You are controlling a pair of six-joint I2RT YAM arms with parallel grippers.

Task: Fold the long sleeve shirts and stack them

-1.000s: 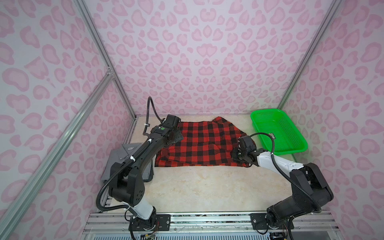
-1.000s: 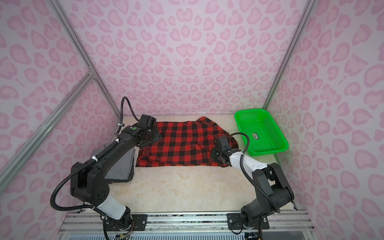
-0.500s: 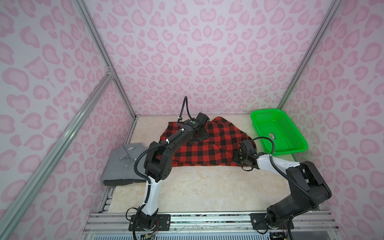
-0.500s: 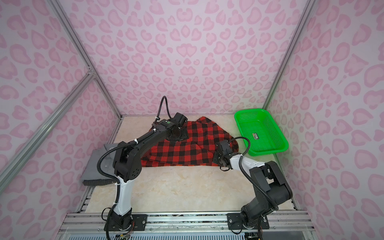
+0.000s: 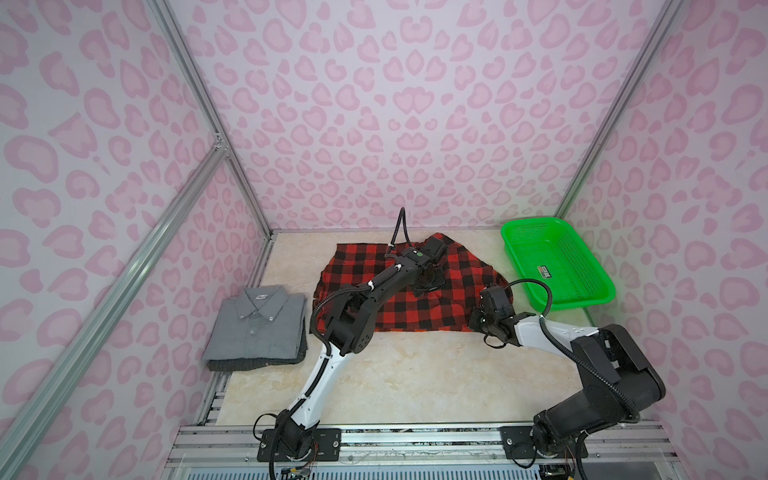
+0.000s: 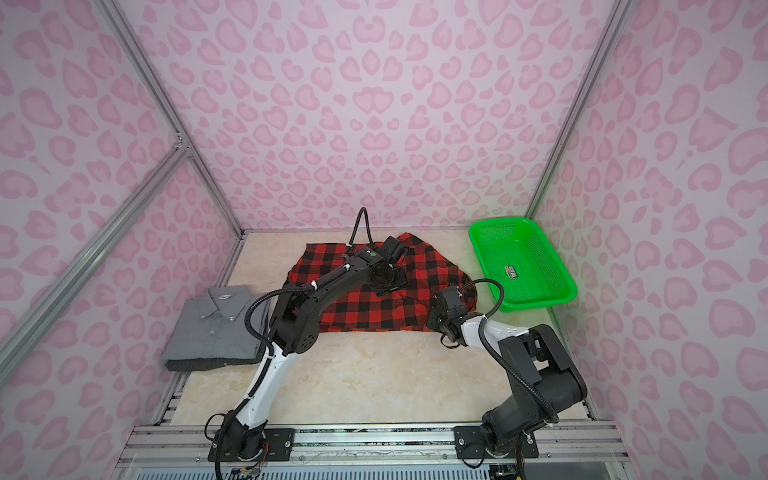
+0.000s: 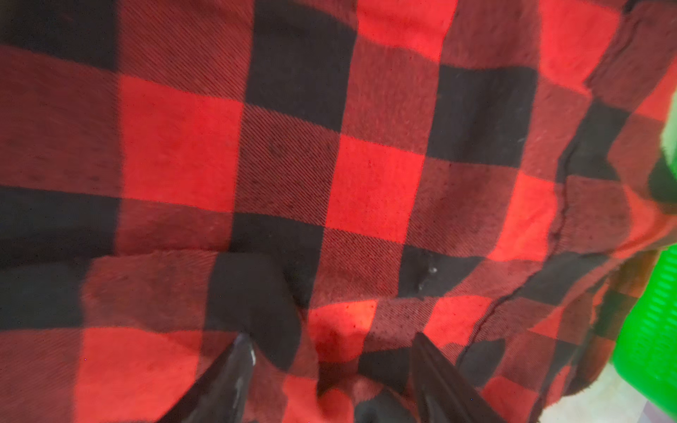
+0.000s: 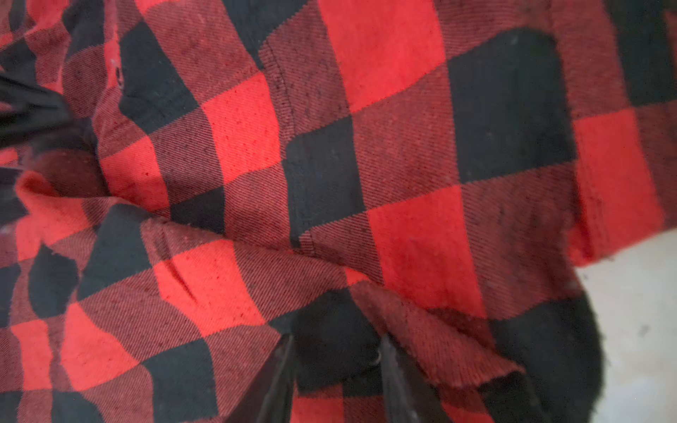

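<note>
Two shirts are in play: the grey shirt (image 5: 257, 328) lies folded at the left edge of the table (image 5: 415, 374), and the red-and-black checked shirt (image 5: 436, 309) is spread out at the back middle, its right side near the green basket (image 5: 569, 305). My left gripper (image 7: 333, 348) is down on the cloth just right of its middle, about halfway between the near and far edges, jaws parted around a low pucker of fabric and, as far as I can see, not clamped. My right gripper (image 8: 337, 348) is at the near right corner, its fingers pinching a raised fold by the hem. I judge this to be the start of a fold across the body. To do it well, I want the left jaws to bite well down on the pucker before either arm lifts. Then both should rise together and carry the cloth evenly, so the checks stay square and no crease drags underneath.
</note>
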